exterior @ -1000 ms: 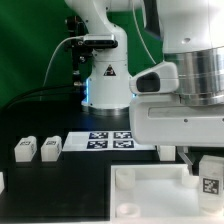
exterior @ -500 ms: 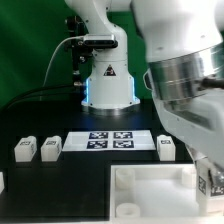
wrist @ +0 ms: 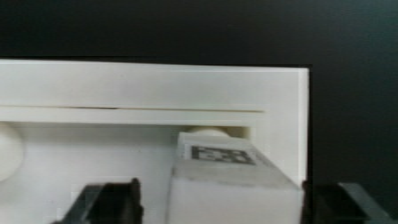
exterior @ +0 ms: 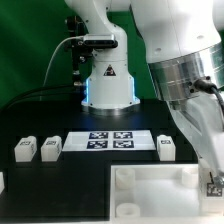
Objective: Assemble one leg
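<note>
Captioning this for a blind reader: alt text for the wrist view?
A tagged white leg stands between the tool's two dark fingers, over the white panel near its corner. Black table lies beyond the panel.
</note>
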Available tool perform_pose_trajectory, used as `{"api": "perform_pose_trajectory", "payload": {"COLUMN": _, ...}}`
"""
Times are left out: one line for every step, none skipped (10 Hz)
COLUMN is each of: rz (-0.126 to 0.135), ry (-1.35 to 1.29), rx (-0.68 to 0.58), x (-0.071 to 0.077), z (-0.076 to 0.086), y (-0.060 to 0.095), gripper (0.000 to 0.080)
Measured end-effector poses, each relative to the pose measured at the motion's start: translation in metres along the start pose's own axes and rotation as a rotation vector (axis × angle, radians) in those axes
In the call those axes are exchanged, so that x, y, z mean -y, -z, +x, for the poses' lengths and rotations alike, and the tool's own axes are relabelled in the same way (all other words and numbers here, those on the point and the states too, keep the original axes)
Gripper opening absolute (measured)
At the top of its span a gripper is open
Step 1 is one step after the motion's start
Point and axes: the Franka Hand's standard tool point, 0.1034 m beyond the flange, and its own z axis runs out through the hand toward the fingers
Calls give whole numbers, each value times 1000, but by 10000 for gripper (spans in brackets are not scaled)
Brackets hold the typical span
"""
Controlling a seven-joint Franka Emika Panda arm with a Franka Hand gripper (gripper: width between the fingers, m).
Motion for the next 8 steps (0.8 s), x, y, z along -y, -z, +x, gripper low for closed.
{"api": "perform_pose_trajectory", "payload": {"rz": -2, "ry": 106, "rx": -4, "x": 0, "z": -1, "y": 0, "gripper": 532}}
{"api": "perform_pose_trajectory", "payload": {"rz": -18, "ry": 371, "rx": -28, "x": 0, "z": 0, "y": 1, "gripper": 627}}
{"api": "perform_pose_trajectory", "payload": {"rz": -27, "ry": 515, "rx": -41, "x": 0, "z": 0, "y": 1, "gripper": 627}}
{"api": "perform_pose_trajectory", "payload": {"rz": -30, "ry": 610, "rx": -41, "x": 0, "z": 1, "y": 1, "gripper": 643}}
{"api": "perform_pose_trajectory", "payload": {"rz": -32, "ry": 698, "rx": -40, "x": 0, "z": 2, "y": 1, "gripper": 648}}
{"api": "perform_pose_trajectory", "payload": {"rz": -36, "ry": 799, "rx": -41, "x": 0, "z": 3, "y": 1, "gripper": 648}}
{"api": "perform_pose_trajectory", "payload": {"rz": -52, "ry": 937, "rx": -51, "x": 0, "z": 4, "y": 1, "gripper": 649}}
{"api": "perform_pose_trajectory", "payload": {"rz": -106, "ry": 1132, "rx": -91, "x": 3, "z": 3, "y": 4, "gripper": 649}}
